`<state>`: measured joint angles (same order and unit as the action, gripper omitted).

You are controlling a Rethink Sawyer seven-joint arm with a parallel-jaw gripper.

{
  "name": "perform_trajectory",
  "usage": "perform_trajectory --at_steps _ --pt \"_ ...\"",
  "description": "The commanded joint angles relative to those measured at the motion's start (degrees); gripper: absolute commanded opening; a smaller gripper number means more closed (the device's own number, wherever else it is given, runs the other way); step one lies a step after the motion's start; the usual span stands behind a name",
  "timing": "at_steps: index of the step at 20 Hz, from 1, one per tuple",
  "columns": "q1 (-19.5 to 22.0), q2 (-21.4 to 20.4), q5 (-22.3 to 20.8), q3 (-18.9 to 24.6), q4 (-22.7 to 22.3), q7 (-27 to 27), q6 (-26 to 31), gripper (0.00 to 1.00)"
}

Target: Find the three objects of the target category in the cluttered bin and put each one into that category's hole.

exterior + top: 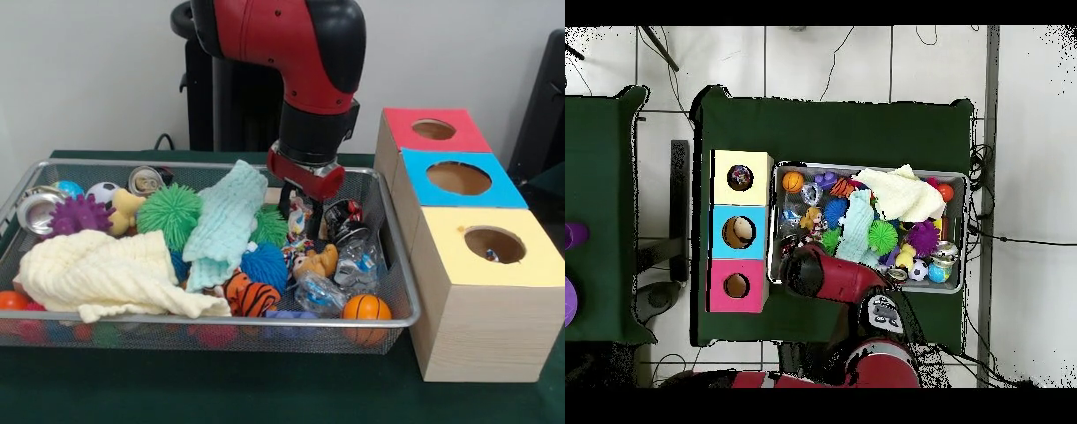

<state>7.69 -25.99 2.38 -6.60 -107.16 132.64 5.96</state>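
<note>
My gripper (300, 215) is down inside the wire bin (402, 291), at its back right part, over a small colourful toy (298, 217); whether it grips the toy I cannot see. Right beside it lie a black can (342, 217), a crushed clear bottle (355, 261) and a small tan animal figure (320, 261). Three boxes stand right of the bin: the red-topped hole (433, 129), the blue-topped hole (458, 177) and the yellow-topped hole (494, 244), which has something small inside. In the overhead view the arm (827, 277) covers the gripper.
The bin also holds a cream cloth (97, 269), a mint cloth (226, 221), green (168, 212), purple (79, 215) and blue (264, 264) spiky balls, a tiger toy (249, 296), an orange ball (365, 308), a soccer ball (102, 192) and tin cans (37, 212).
</note>
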Motion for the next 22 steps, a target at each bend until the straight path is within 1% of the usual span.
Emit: perform_trajectory --at_steps 1,4,5,8,10,14,15,20,22 --pt "0.5 2.9 3.7 5.1 -2.7 8.2 6.9 1.0" --pt "0.7 3.0 3.6 5.3 -2.6 7.3 7.2 1.0" --pt "0.0 3.1 3.1 4.6 -2.1 6.6 7.0 0.0" --pt "-0.9 3.2 2.7 3.5 -1.6 6.5 6.5 0.0" --pt "-1.8 3.3 2.2 2.3 -0.4 5.8 7.2 0.0" --pt "-5.6 3.2 0.7 -2.8 3.4 4.3 7.5 0.0" --pt "-6.7 2.9 0.2 -4.3 4.9 3.5 8.0 0.0" --pt "-9.1 1.3 -1.5 -8.1 10.3 -0.1 12.0 0.0" --pt "-10.7 -0.4 -2.5 -10.1 13.2 -1.6 16.3 0.0"
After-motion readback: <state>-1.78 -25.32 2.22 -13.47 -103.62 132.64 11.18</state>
